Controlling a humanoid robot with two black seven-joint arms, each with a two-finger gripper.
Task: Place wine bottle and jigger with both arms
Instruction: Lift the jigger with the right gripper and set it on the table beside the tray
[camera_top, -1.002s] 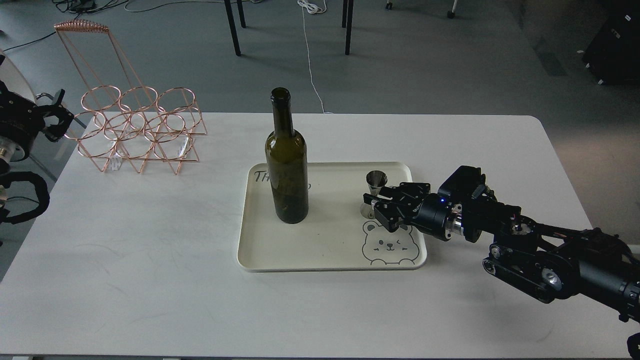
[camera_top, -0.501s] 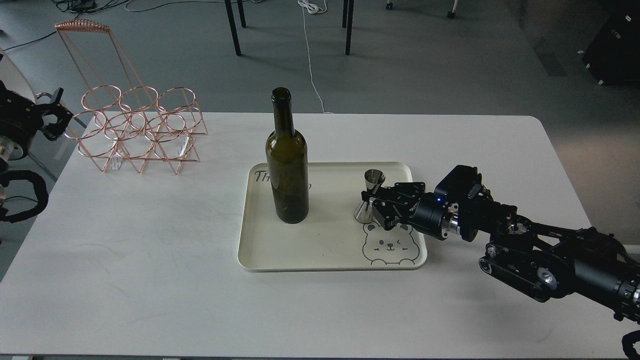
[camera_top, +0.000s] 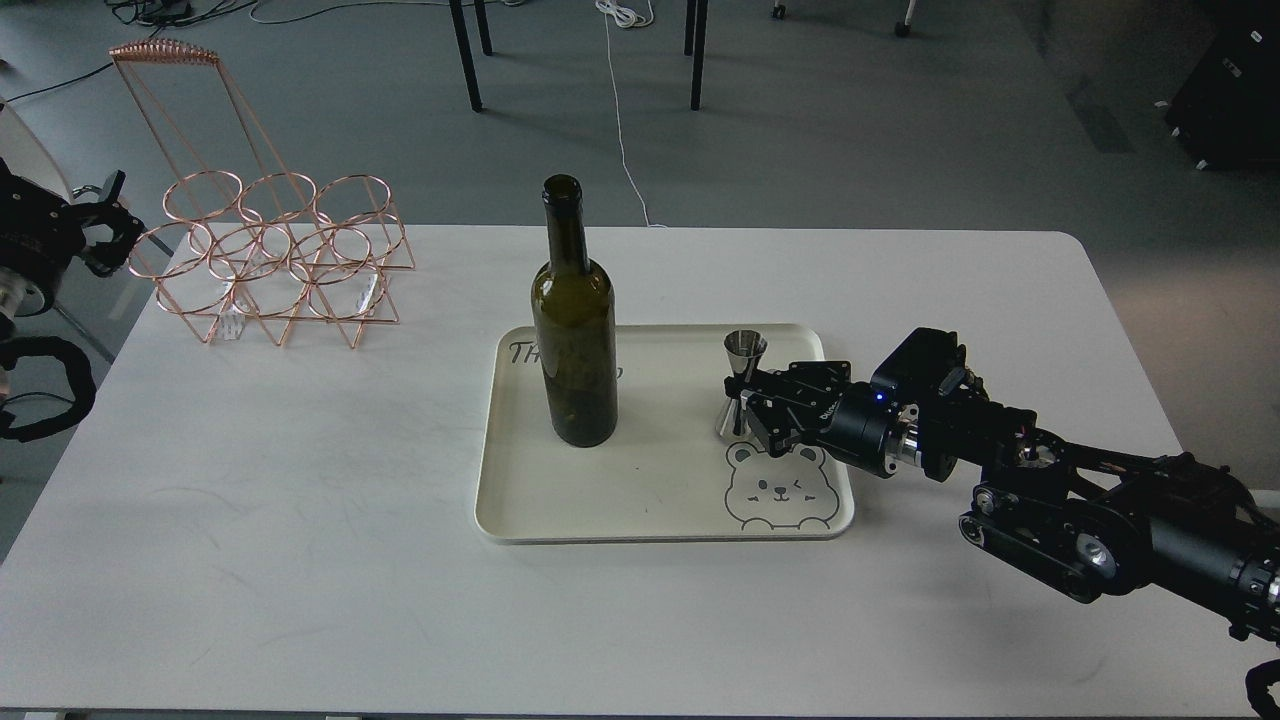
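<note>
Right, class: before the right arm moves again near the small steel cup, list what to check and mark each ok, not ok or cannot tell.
1. Bottle upright on the tray: ok.
2. Jigger upright on the tray: ok.
3. Right gripper at the jigger's waist: ok.
4. Right gripper shut on the jigger: cannot tell.
5. Left gripper away from the bottle: ok.
6. Wire rack away from the tray: ok.

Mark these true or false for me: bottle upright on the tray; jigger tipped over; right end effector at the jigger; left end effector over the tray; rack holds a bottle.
1. The wine bottle stands upright on the tray: true.
2. The jigger lies tipped over: false, it stands upright.
3. The right end effector is at the jigger: true.
4. The left end effector is over the tray: false, it is at the table's left edge.
5. The copper rack holds a bottle: false, no bottle in it.
</note>
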